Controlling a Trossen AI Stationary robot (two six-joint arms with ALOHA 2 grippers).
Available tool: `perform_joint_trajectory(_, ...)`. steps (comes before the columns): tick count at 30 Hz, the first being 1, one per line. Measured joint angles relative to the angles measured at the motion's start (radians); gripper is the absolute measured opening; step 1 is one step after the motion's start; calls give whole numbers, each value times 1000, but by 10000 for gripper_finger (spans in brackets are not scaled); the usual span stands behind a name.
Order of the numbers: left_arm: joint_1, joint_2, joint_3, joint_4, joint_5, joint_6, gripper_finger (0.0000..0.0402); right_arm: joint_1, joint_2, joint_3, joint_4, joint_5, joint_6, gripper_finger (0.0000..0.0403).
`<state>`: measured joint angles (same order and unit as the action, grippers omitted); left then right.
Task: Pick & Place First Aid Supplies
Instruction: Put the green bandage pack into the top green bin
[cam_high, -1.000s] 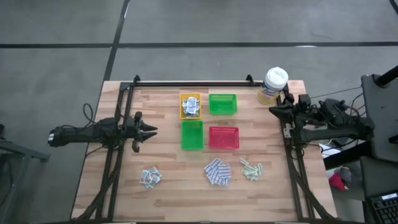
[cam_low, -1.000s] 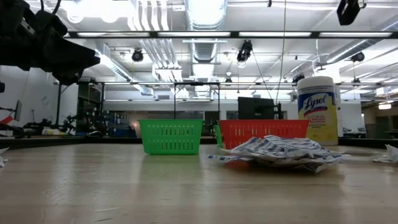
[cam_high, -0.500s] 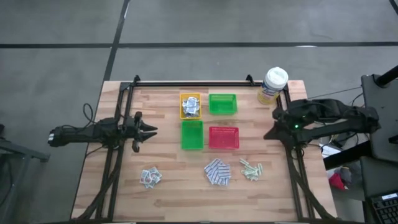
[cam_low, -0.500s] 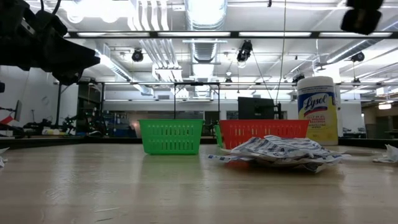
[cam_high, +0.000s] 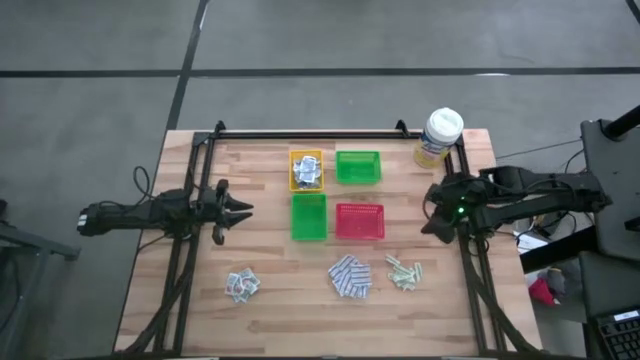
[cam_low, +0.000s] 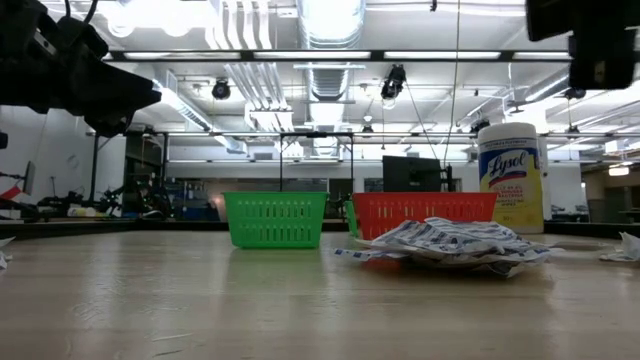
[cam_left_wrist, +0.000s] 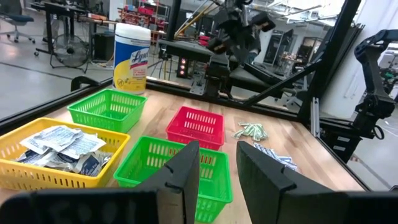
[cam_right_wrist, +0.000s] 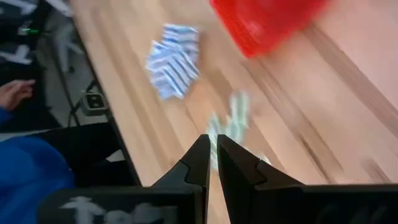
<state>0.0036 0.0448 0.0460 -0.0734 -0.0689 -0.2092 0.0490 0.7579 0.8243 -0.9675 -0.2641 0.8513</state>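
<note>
Up over the table's right side, we see the right gripper (cam_high: 432, 212) with its fingers nearly together and nothing between them. It hangs just right of the red tray (cam_high: 360, 221), with the green strips (cam_high: 403, 272) nearer the front edge and the blue pads (cam_high: 350, 277) left of those. Across the table the left gripper (cam_high: 243, 211) waits, fingers (cam_left_wrist: 181, 177) apart, empty, just left of the near green tray (cam_high: 308, 217). White sachets (cam_high: 241, 285) lie at the front left, well apart from it; more fill the yellow tray (cam_high: 306, 170). The canister (cam_high: 438, 137) stands far right.
</note>
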Motion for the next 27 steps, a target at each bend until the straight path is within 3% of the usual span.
perform_joint_trajectory(5, 0, 0, 0, 0, 0, 0, 108, 24, 64, -44, 175, -35, -26, 28)
perform_joint_trajectory(13, 0, 1, 0, 0, 1, 0, 108, 79, 241, 3, 159, -59, 56, 36)
perform_joint_trajectory(27, 0, 1, 0, -1, 1, 0, 108, 157, 510, 98, 158, -50, 144, 113)
